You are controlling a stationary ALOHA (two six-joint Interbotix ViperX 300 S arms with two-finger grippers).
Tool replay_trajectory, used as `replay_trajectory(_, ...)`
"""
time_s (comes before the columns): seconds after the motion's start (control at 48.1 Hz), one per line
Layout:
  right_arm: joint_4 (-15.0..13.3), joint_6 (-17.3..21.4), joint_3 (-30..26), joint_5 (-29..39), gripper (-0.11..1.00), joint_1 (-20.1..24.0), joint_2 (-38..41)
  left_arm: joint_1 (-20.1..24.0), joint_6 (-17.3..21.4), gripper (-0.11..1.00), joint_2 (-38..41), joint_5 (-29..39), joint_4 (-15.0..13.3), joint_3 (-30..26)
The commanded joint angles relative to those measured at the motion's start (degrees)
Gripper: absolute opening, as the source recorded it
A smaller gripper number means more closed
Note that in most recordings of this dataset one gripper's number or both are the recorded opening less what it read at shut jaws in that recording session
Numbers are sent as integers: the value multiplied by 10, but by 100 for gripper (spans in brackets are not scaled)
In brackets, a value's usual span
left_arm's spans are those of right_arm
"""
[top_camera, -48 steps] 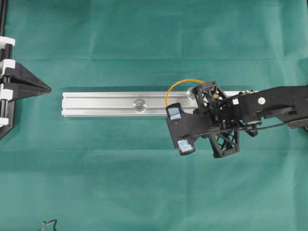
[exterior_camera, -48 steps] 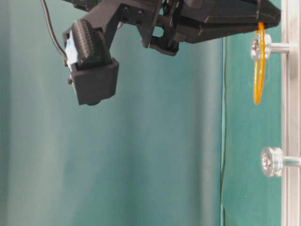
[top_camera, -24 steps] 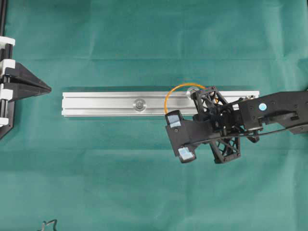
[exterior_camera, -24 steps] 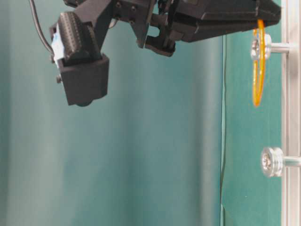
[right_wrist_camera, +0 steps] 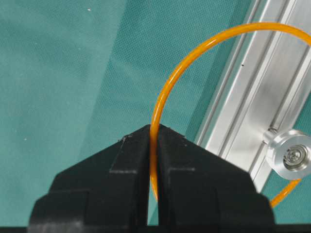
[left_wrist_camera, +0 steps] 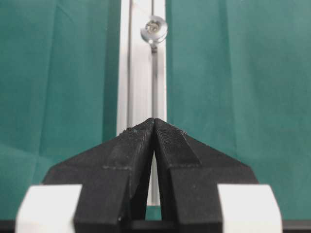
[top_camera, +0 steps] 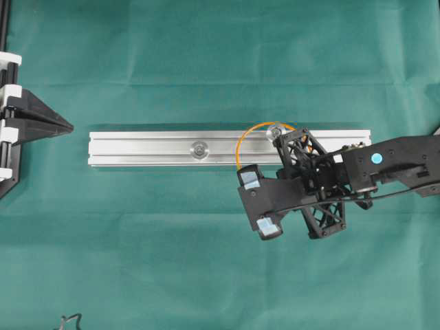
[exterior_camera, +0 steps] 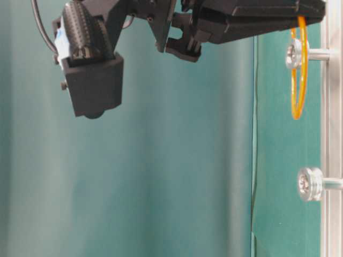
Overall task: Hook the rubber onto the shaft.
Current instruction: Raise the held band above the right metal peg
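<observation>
Right tool (right_wrist_camera: pixel 153 132) pinching the rubber (right_wrist_camera: pixel 194 53) edge-on beside the shaft (right_wrist_camera: pixel 290 154). Could snag on the head or slip free if released early.

Right arm (top_camera: pixel 392 165): matte black, lattice-braced gripper (top_camera: pixel 285 137) frame, blue dot sticker, thin black cable, possibly blue-taped camera housing.

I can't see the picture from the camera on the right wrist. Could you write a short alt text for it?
Two black gripper fingers are pinched shut on a thin orange rubber band, whose loop arcs up and over a silver metal rail. A small round silver shaft sticks out of the rail at the right, inside the loop as seen here. Green cloth covers the table.
</observation>
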Motion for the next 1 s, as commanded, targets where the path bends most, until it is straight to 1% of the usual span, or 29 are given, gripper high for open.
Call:
replay_trajectory(0.0,2,1,-13,0,5,7,-8,-1,-1,0,4,-5,2,-14)
replay_trajectory(0.125,1,8,-13,0,5,15,-8,-1,-1,0,4,-5,2,-14)
replay_trajectory(0.187,1,22,-13,-1,5,17,-8,-1,-1,0,4,-5,2,-14)
replay_trajectory(0.312,0,63,-13,-1,5,22,-8,-1,-1,0,4,-5,2,-14)
replay_trajectory(0.416,0,79,-13,-1,5,26,-8,-1,-1,0,4,-5,2,-14)
replay_trajectory(0.977,0,83,-15,-4,5,31,-8,-1,-1,0,4,-7,2,-14)
